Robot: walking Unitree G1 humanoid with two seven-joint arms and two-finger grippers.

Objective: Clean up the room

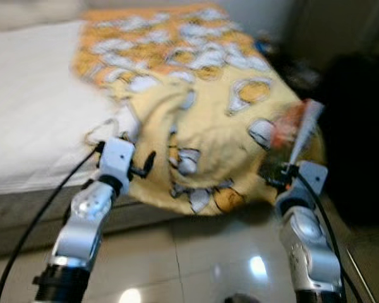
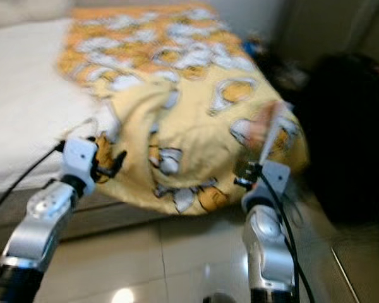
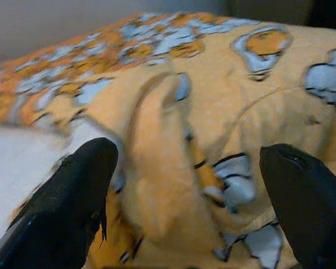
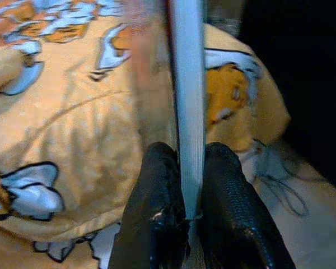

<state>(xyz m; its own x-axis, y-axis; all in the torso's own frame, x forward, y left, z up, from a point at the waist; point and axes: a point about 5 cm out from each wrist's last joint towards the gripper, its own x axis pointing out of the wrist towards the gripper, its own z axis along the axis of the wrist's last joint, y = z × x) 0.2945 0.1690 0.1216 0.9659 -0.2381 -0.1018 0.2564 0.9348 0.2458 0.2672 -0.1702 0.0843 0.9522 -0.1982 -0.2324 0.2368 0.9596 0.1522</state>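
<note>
- Book (image 4: 186, 84), with a red-and-dark cover and pale page edges, stands upright out of the right end effector (image 4: 193, 168), whose two fingers are pinched narrowly on its lower edge; in the head views it rises just above that end effector, in front of the blanket's overhanging corner.
- Holding it by the bottom edge probably keeps the book clear of the bedding while it is carried off; where it should go I cannot tell.
- Blanket (image 1: 196, 107), yellow with a cartoon print, lies rumpled across the bed (image 1: 31, 107) directly ahead of both end effectors, one corner drooping over the edge toward the floor (image 1: 196, 259).
- Left end effector (image 3: 190, 185) is spread wide, a raised fold of blanket just beyond and between its fingers (image 3: 67, 207), not touching as far as I can see.
- That stance suggests it is lined up to grab the fold, perhaps to straighten the cover.
- Head views are blurred, so finer detail is uncertain.
</note>
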